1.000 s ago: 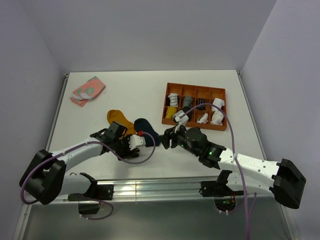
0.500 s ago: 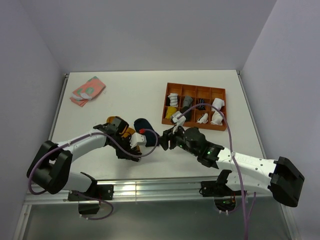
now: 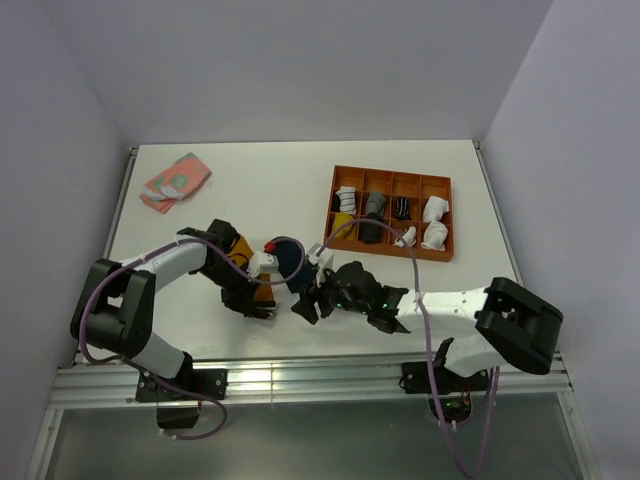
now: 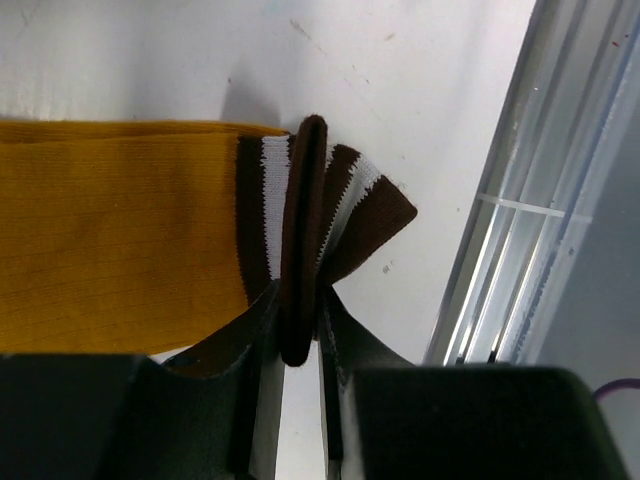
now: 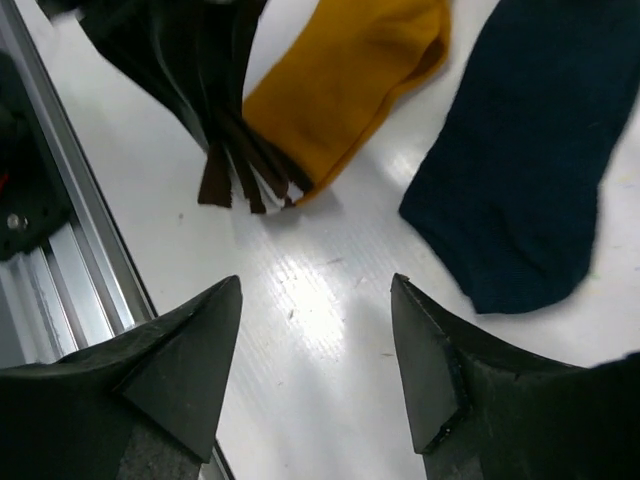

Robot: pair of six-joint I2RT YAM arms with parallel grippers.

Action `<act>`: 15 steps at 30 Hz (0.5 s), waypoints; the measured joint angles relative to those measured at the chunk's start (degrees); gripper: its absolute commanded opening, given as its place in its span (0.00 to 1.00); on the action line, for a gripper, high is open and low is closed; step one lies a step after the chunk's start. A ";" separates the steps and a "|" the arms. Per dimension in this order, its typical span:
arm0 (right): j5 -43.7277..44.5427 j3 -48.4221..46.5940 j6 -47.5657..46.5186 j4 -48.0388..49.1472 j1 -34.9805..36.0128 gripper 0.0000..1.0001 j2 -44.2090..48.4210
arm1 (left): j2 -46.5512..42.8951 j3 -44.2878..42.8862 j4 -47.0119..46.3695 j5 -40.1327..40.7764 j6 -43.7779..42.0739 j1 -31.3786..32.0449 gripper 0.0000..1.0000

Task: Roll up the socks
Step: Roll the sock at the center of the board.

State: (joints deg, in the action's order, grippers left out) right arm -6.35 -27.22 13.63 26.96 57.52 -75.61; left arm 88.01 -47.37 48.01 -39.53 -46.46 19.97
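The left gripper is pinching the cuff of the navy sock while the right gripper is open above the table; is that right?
Not quite: the left gripper is pinching the striped cuff of the mustard sock, as the left wrist view shows. The navy sock lies free. The right gripper is indeed open above the table.

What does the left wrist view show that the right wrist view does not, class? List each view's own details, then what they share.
Left wrist only: a bit of purple cable. Right wrist only: the navy sock and the open right gripper over bare table. Both: the mustard sock, the white bands of its striped cuff, pinched in the left gripper, and the metal rail.
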 measured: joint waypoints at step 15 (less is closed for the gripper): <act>-2.49 -12.07 -2.60 3.17 5.38 0.77 -19.54 | 0.02 0.00 3.76 -2.47 -2.64 -3.89 0.22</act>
State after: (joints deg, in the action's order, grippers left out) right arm -8.84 -39.29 11.03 30.13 62.89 -95.15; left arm 88.03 -47.37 51.77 -42.00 -49.10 16.08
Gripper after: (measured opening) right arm 0.764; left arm 0.219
